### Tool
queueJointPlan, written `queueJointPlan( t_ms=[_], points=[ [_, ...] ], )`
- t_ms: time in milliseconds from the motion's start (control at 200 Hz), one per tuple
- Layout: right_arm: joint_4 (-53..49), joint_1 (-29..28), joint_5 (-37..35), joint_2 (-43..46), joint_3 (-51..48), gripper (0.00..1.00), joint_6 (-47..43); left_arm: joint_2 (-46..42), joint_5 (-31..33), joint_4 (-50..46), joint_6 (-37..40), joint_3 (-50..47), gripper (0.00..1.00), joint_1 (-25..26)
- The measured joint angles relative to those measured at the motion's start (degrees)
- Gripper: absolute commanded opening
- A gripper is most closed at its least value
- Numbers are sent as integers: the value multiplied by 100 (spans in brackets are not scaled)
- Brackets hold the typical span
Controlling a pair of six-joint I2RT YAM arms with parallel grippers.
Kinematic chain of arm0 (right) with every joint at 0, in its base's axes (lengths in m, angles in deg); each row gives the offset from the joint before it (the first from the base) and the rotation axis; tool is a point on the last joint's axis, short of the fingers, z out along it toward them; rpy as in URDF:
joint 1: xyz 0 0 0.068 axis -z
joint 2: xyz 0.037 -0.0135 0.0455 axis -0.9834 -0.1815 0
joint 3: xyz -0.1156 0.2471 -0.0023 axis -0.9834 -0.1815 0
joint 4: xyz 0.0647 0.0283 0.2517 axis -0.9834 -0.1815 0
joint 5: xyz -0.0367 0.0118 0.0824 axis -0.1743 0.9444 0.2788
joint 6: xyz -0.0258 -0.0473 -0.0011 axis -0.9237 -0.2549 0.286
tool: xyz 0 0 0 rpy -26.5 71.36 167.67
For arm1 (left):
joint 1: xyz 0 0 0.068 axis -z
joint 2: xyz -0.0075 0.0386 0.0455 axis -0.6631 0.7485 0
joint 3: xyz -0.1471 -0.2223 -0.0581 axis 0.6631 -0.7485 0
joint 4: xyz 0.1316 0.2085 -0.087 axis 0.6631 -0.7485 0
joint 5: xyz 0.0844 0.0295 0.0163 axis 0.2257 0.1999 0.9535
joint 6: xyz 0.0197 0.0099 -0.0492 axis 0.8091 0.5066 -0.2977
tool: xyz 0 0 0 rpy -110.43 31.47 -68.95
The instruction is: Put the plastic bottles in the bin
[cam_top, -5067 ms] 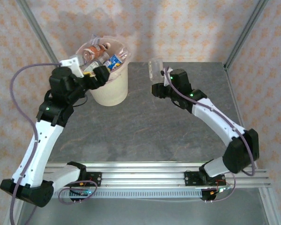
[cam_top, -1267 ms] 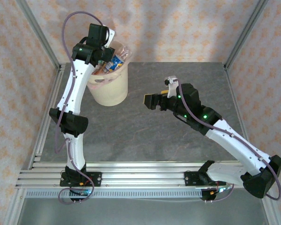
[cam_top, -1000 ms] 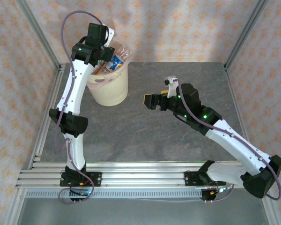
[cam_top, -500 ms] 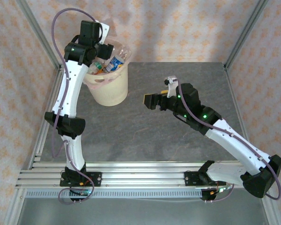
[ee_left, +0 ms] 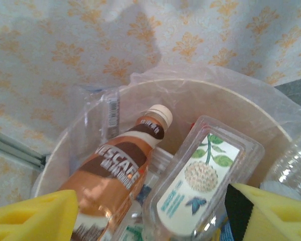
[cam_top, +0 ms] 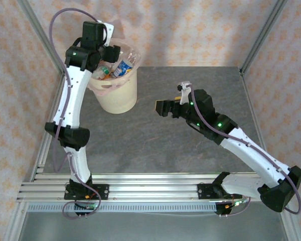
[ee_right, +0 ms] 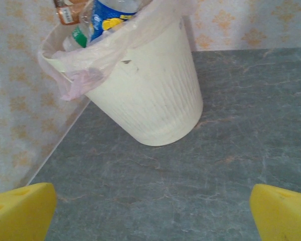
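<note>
The left pincer (ee_left: 151,215) is being held open just above the bin (ee_left: 226,108). Its yellow fingers (ee_left: 32,216) are being kept wide apart and nothing is being gripped. Directly below it the plastic bottles are being kept in a pile. A brown coffee bottle (ee_left: 115,173) is being leaned towards the far wall, and a clear flat-sided bottle (ee_left: 200,186) is lying just to its right.

The right pincer (cam_top: 161,107) is also being held fully open and empty above the tabletop (ee_right: 231,150), with the bin ahead of it, slightly to its left and well apart.

The bottles are being judged as light, thin-walled and smooth, so they are likely to give and slip under a squeeze. A hold is best taken across the labelled middle, or at the stiffer shoulder under the cap.
</note>
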Motion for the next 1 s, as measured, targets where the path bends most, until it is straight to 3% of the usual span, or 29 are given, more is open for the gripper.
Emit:
queueJointPlan(
  t_ms=[120,390,706,1001],
  points=[
    [-227,0,-358,120,0,99,15,-787,149,181,-192,-570,100,0],
    [-761,0,-1460,651,-2,99,118,-3547,695,1296,-898,-3357,100,0],
    [-1423,0,-2973,1257,-332,99,356,-6454,1161,2240,-2487,-7394,100,0],
    [-1711,164,-4019,1585,-981,99,584,-7840,1298,2492,-3259,-9617,100,0]
  ],
)
